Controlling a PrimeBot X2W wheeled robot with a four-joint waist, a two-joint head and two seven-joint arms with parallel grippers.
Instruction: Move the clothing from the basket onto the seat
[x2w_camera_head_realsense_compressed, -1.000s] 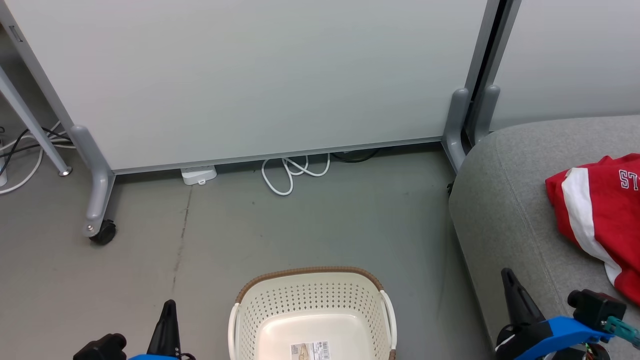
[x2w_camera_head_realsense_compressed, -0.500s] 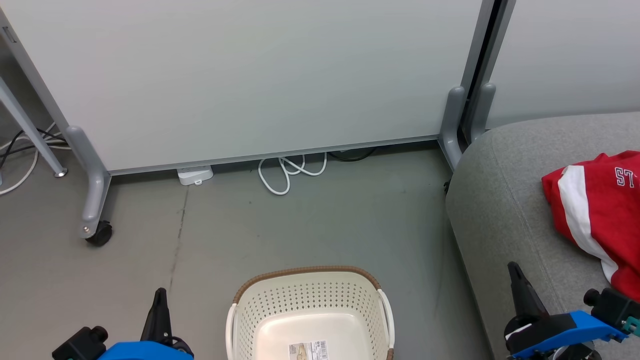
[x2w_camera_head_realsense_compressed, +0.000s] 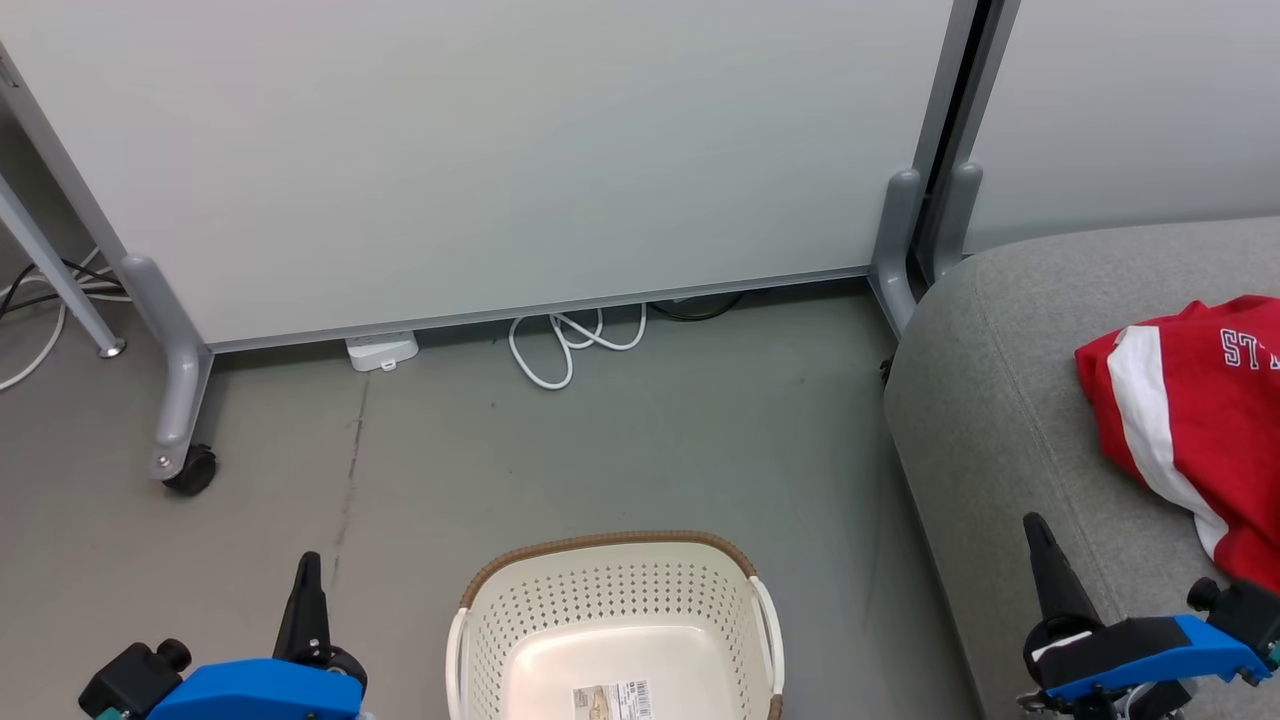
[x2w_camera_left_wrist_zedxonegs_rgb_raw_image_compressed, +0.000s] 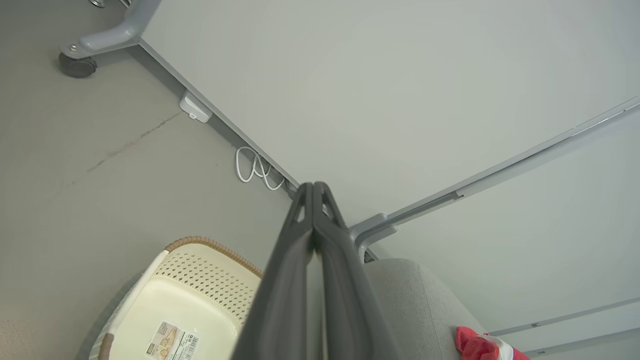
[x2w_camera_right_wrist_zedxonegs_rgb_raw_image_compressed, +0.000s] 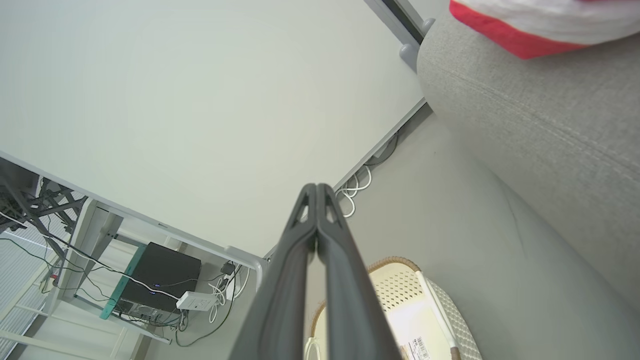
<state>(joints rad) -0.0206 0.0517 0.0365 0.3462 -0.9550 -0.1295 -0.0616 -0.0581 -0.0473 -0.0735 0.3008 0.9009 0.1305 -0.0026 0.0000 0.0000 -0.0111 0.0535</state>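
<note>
The clothing (x2w_camera_head_realsense_compressed: 1190, 420) is lying on the seat (x2w_camera_head_realsense_compressed: 1000, 420), bunched toward its right side with a broad white band and white lettering facing up. It is running off the edge of the head view, so I cannot tell whether a second garment is lying beyond it. The left wrist view is catching a red corner of it (x2w_camera_left_wrist_zedxonegs_rgb_raw_image_compressed: 475, 345) on the grey cushion (x2w_camera_left_wrist_zedxonegs_rgb_raw_image_compressed: 415, 300).

The basket (x2w_camera_head_realsense_compressed: 600, 545) is sitting upright on the floor (x2w_camera_head_realsense_compressed: 600, 440), just left of the seat and apart from it. Its bottom is showing bare apart from a paper label (x2w_camera_head_realsense_compressed: 615, 700), so the transfer is looking not yet started as far as these views reach.

The left gripper (x2w_camera_head_realsense_compressed: 306, 565) is hanging left of the basket and the right gripper (x2w_camera_head_realsense_compressed: 1038, 545) is hanging over the seat's front edge, near the clothing but not touching it. Both are pointing away from the robot with their fingers pressed together and nothing between them, as both wrist views are showing (x2w_camera_left_wrist_zedxonegs_rgb_raw_image_compressed: 314, 200) (x2w_camera_right_wrist_zedxonegs_rgb_raw_image_compressed: 316, 200). Poised either side of the basket like this, they are probably getting ready because a garment is waiting to be picked.

Behind, a white cable (x2w_camera_head_realsense_compressed: 560, 350) is looping on the floor under a pale panel (x2w_camera_head_realsense_compressed: 500, 150) that is standing on a caster (x2w_camera_head_realsense_compressed: 190, 468).
</note>
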